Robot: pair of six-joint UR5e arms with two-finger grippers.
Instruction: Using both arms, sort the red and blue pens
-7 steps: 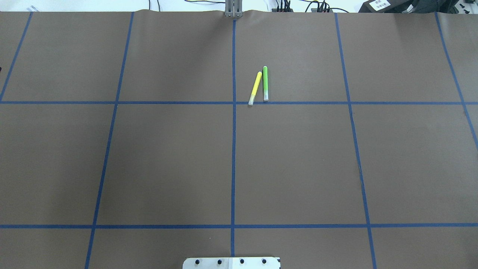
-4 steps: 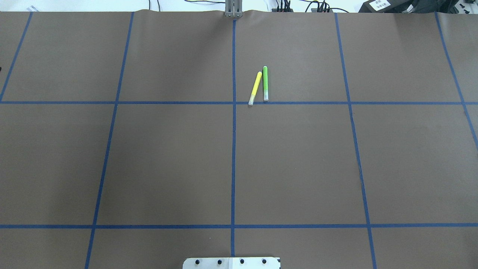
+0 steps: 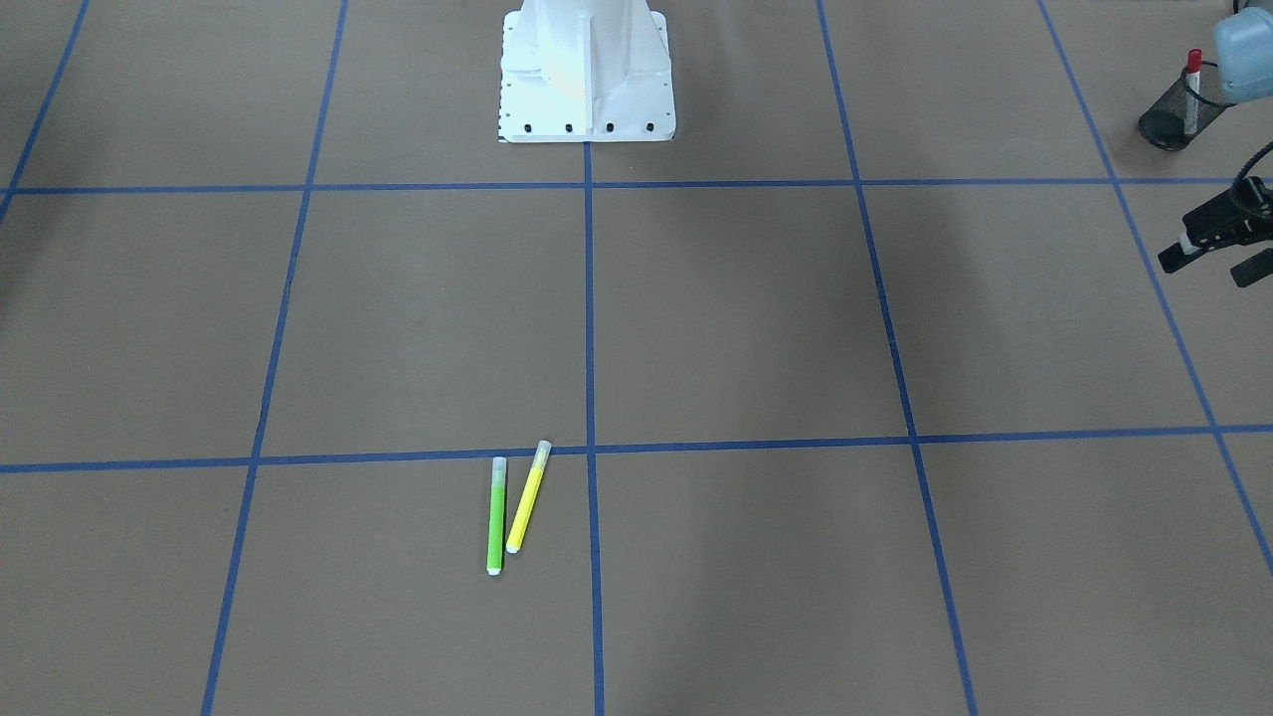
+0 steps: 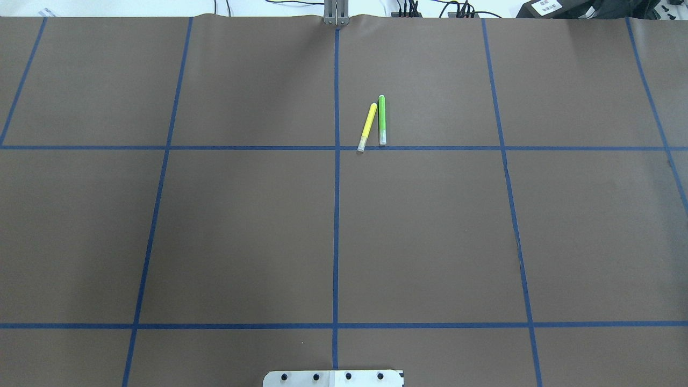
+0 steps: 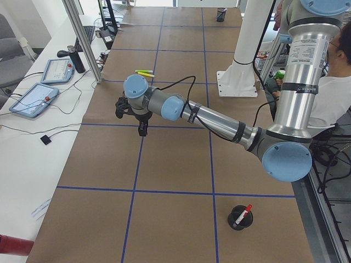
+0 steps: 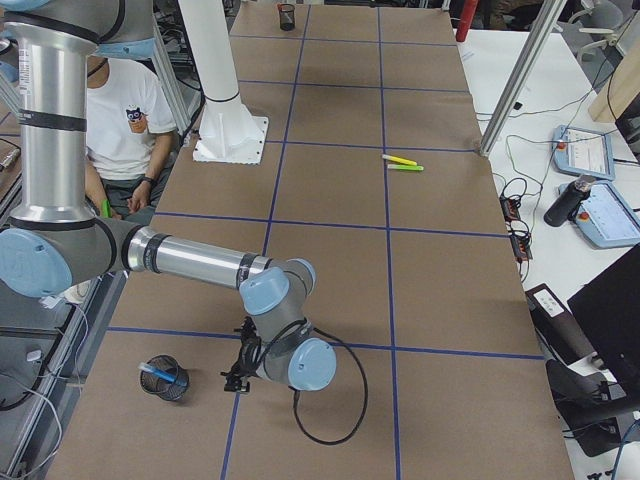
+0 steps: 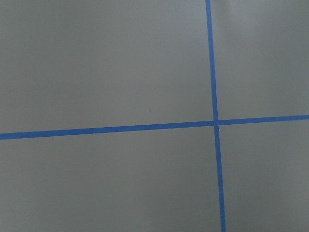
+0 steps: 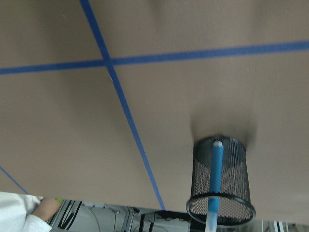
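Note:
The red pen (image 3: pixel 1191 85) stands in a black mesh cup (image 3: pixel 1166 124) at the right edge of the front-facing view; the exterior left view also shows the red pen (image 5: pixel 242 214). The blue pen (image 8: pixel 215 176) stands in another black mesh cup (image 8: pixel 221 181), and the blue pen (image 6: pixel 161 373) appears again in the exterior right view. My left gripper (image 3: pixel 1209 268) hovers over the table near the red pen's cup, open, with nothing between its fingers. My right gripper (image 6: pixel 238 378) hangs beside the blue pen's cup; it is open.
A green marker (image 4: pixel 382 120) and a yellow marker (image 4: pixel 367 127) lie side by side near the table's far middle. The white pedestal base (image 3: pixel 587 75) stands at the robot's edge. A person in a white shirt (image 6: pixel 120 115) sits beside the table. Blue tape lines grid the brown surface.

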